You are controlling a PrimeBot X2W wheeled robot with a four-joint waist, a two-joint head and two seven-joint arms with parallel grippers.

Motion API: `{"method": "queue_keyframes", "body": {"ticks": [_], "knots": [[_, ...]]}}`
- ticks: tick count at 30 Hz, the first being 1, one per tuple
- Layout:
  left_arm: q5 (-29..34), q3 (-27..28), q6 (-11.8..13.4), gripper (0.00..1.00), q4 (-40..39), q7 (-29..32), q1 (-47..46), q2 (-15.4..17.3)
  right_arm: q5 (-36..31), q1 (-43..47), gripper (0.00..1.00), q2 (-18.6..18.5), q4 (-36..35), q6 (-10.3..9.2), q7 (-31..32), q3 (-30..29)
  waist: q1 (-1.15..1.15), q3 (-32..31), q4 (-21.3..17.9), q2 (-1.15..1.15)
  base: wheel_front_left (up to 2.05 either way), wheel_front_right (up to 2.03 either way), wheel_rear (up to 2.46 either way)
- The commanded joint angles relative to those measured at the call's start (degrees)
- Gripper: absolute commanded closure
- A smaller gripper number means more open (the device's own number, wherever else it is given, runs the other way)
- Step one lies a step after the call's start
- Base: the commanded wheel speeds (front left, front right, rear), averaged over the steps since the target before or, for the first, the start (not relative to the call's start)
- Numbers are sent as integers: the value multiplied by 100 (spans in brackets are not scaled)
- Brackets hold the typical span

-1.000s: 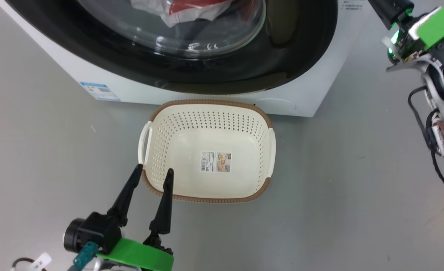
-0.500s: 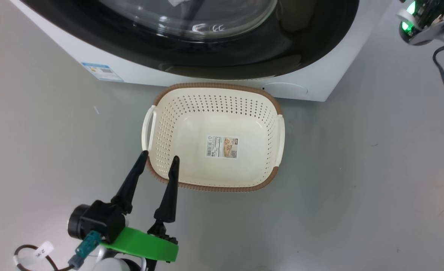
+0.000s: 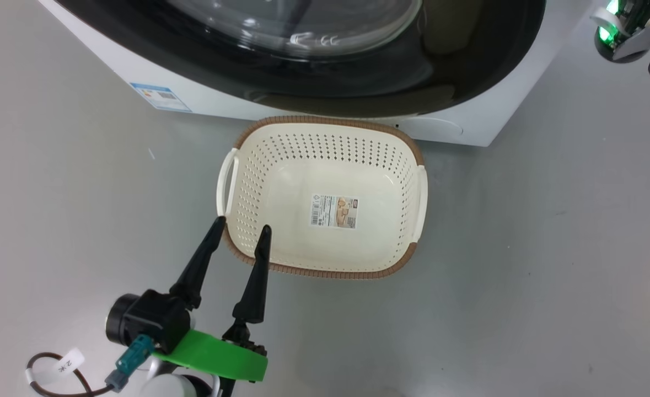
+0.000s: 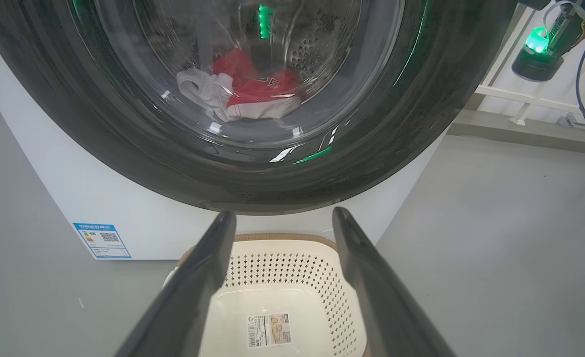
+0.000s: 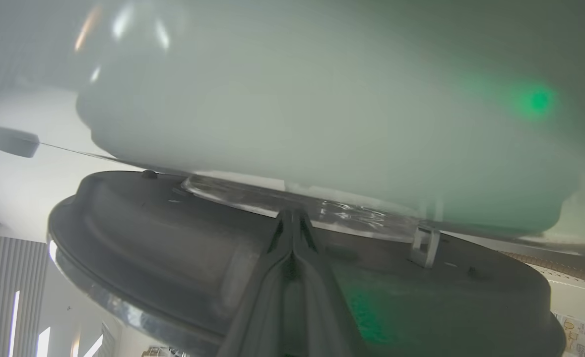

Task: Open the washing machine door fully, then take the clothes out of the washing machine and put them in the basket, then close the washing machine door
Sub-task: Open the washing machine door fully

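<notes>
The washing machine (image 3: 484, 124) stands at the top of the head view. Its door (image 3: 468, 66) has a black rim and clear glass. Red and white clothes (image 4: 245, 94) lie in the drum behind the glass. The cream basket (image 3: 407, 165) sits on the floor right in front of the machine, with nothing in it but its label. My left gripper (image 3: 242, 225) is open, its fingertips at the basket's near left corner. In its own wrist view, my right gripper (image 5: 292, 214) is shut with nothing in it. It points at the door's grey inner face (image 5: 138, 223), beside the bulging glass.
Grey floor (image 3: 523, 275) lies open around the basket. A blue sticker (image 3: 159, 96) marks the washer's lower left front. Part of my right wrist with a green light (image 3: 614, 33) shows at the top right. A white rail (image 4: 530, 96) runs behind the machine's right side.
The head camera has shifted, so the washer and basket sit further right in the picture. Less of my right arm is in it. My left gripper stays open at the basket's corner.
</notes>
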Motion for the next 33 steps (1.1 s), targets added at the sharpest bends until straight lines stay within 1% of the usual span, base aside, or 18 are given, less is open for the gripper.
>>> {"method": "queue_keyframes", "body": {"ticks": [1, 14, 20, 25, 28, 33], "knots": [[-49, 158, 35, 0, -137, -51, -67, 62, 9, 66, 100, 186, -156, 5, 138, 134, 0, -66, 2, 0, 0, 0, 0], [48, 257, 4, 0, -36, -51, 286, 62, -73, 1141, 100, 464, -532, 5, 425, 369, 0, -747, -81, 0, 0, 0, 0], [90, 320, -5, 0, -30, -51, 520, 62, -81, 1649, 100, 548, -803, 5, 514, 414, 0, -1043, -70, 0, 0, 0, 0], [139, 458, -6, 0, -48, -51, 826, 62, -121, 2166, 100, 711, -1175, 5, 551, 482, 0, -1321, -64, 0, 0, 0, 0], [162, 506, -8, 0, -54, -51, 935, 62, -159, 2351, 100, 774, -1293, 5, 581, 542, 0, -1406, -47, 0, 0, 0, 0], [180, 579, -9, 0, -91, -51, 1100, 62, -248, 2820, 100, 977, -1606, 5, 602, 663, 0, -1577, 99, 0, 0, 0, 0]]}}
